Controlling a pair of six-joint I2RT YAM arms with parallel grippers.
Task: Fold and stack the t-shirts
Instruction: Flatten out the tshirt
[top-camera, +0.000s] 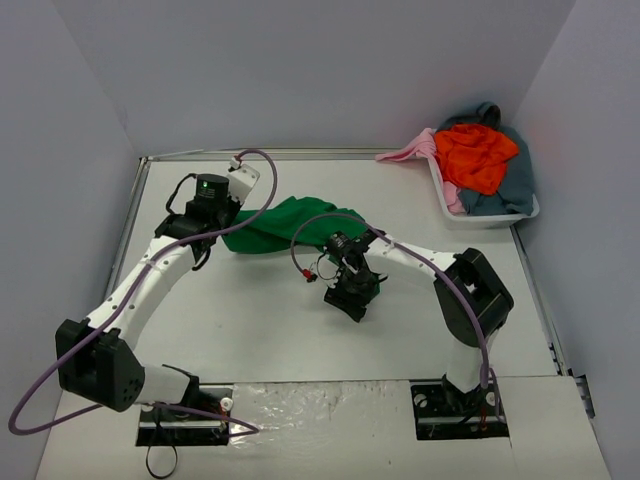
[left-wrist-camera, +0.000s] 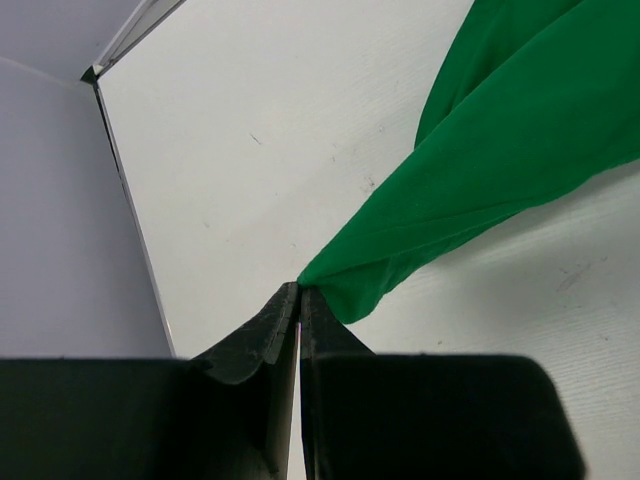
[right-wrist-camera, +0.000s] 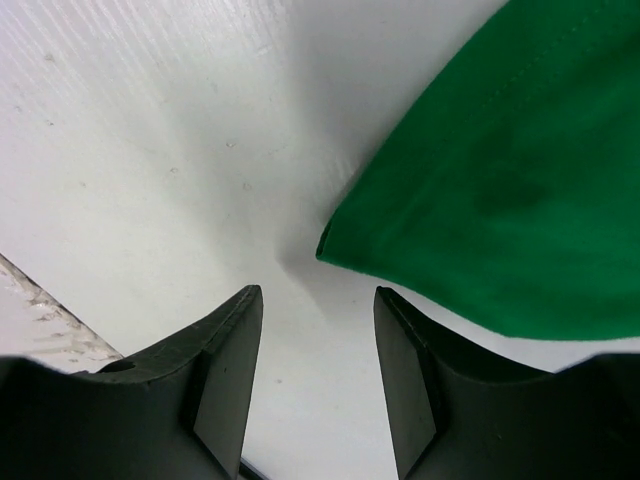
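A bright green t-shirt (top-camera: 290, 225) lies bunched and stretched out at the middle back of the table. My left gripper (top-camera: 226, 238) is shut on its left end; in the left wrist view the fingertips (left-wrist-camera: 300, 292) pinch a point of the green cloth (left-wrist-camera: 480, 170), which fans away to the upper right. My right gripper (top-camera: 352, 298) hovers by the shirt's right end with its jaws open. In the right wrist view nothing is between its fingers (right-wrist-camera: 318, 300), and a green hem corner (right-wrist-camera: 480, 190) hangs just beyond the right finger.
At the back right a white tub (top-camera: 440, 200) holds an orange-red shirt (top-camera: 478, 155), a pale pink one (top-camera: 410, 150) hanging over its rim, and a grey-blue one (top-camera: 512, 185). Grey walls enclose the table on three sides.
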